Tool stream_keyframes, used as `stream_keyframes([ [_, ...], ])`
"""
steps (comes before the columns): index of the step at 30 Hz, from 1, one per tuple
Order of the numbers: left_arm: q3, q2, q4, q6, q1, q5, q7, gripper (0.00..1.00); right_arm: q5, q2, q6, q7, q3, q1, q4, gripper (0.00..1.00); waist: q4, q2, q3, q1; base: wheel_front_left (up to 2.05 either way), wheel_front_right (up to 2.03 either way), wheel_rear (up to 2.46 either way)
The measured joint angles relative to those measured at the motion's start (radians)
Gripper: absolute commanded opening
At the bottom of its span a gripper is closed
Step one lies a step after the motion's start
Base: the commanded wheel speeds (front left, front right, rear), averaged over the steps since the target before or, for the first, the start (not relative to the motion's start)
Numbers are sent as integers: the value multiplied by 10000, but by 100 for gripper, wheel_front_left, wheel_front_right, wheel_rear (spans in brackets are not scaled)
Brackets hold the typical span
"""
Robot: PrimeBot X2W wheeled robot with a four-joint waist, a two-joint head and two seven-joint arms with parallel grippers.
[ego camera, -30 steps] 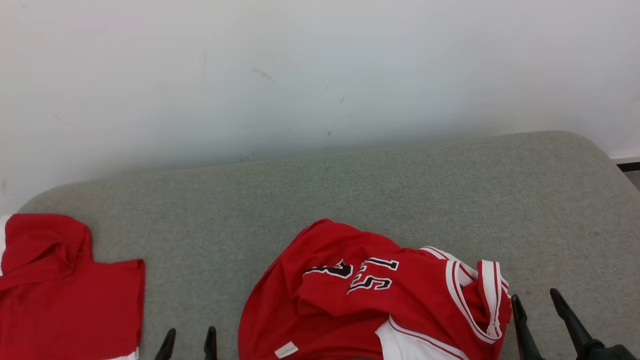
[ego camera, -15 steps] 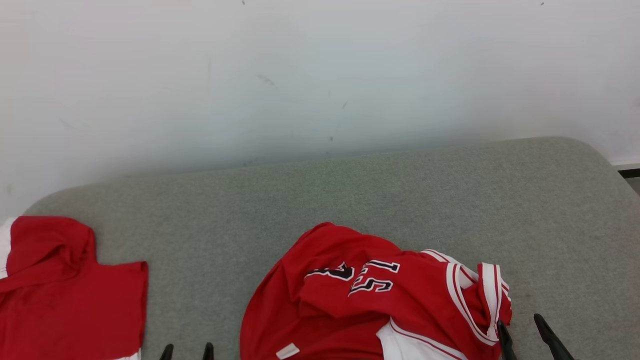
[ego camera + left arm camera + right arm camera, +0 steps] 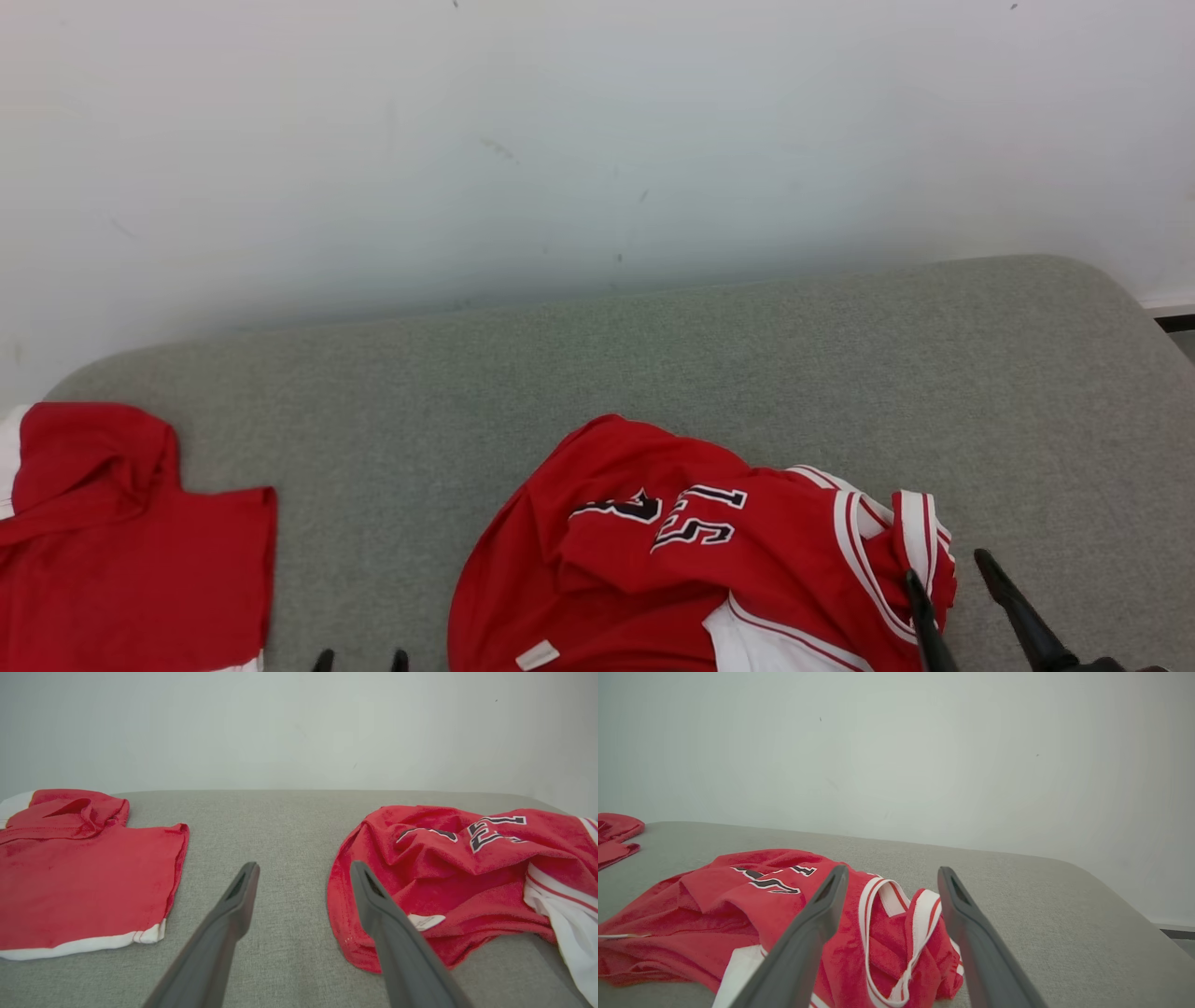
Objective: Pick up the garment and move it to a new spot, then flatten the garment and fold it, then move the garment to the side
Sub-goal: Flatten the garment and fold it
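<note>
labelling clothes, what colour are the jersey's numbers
The numbers are black, white-outlined; best in head view.

Garment point(image 3: 644, 569): soft, matt red cloth with a fuzzy nap. Second cloth point(image 3: 121, 551): the same napped red. Worktop point(image 3: 653, 355): grey, coarse-woven, matt fabric. Wall point(image 3: 560, 140): smooth, matt white, faintly scuffed. Left tool point(image 3: 303, 863) and right tool point(image 3: 892, 868): dark, smooth, matt, plastic-looking.
</note>
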State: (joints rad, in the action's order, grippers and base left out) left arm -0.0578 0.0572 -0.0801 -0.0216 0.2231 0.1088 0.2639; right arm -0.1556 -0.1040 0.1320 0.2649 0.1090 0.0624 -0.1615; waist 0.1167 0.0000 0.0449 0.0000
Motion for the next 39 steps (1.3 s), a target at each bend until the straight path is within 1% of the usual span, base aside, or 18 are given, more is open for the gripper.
stream_keyframes([
  [2,-127,25,-242,-123,-60,-173,2,100,31,-221,0,0,422,-12,201,100,6,0,-3,0,0,0,0],
  [4,-395,196,-629,-320,-94,-360,-38,100,42,-533,0,0,1053,-11,326,100,9,0,-7,0,0,0,0],
  [8,-790,472,-794,-548,-384,-533,-869,100,-86,-1283,0,-290,2497,51,284,100,-25,0,-66,0,0,0,0],
  [12,-1083,619,-667,-721,-597,-476,-1732,100,-347,-1735,0,-825,3685,180,-2,100,-51,0,-216,0,0,0,0],
  [17,-1411,842,-410,-838,-819,-477,-2414,100,-665,-1839,0,-1189,4552,119,-704,100,-72,0,-479,0,0,0,0],
  [18,-1553,899,-316,-884,-867,-477,-2571,100,-671,-1858,0,-1310,4807,-46,-1007,100,-83,0,-590,0,0,0,0],
  [21,-1739,1051,-221,-924,-1081,-477,-2748,100,-646,-1783,0,-1333,5085,-427,-1423,100,-105,0,-842,1,0,0,0],
  [27,-2040,1139,-245,-968,-1550,-472,-2855,100,-270,-1641,0,-1453,5310,-1070,-2286,100,-249,0,-1364,0,0,0,0],
  [33,-2332,1212,-504,-1012,-1888,-435,-2884,100,-209,-1622,0,-1507,5494,-1440,-2627,100,-433,0,-1651,0,0,0,0],
  [39,-2537,1352,-794,-1024,-2068,-343,-2943,100,-288,-1601,4,-1486,5557,-1629,-2731,100,-468,0,-1759,0,0,0,0],
])
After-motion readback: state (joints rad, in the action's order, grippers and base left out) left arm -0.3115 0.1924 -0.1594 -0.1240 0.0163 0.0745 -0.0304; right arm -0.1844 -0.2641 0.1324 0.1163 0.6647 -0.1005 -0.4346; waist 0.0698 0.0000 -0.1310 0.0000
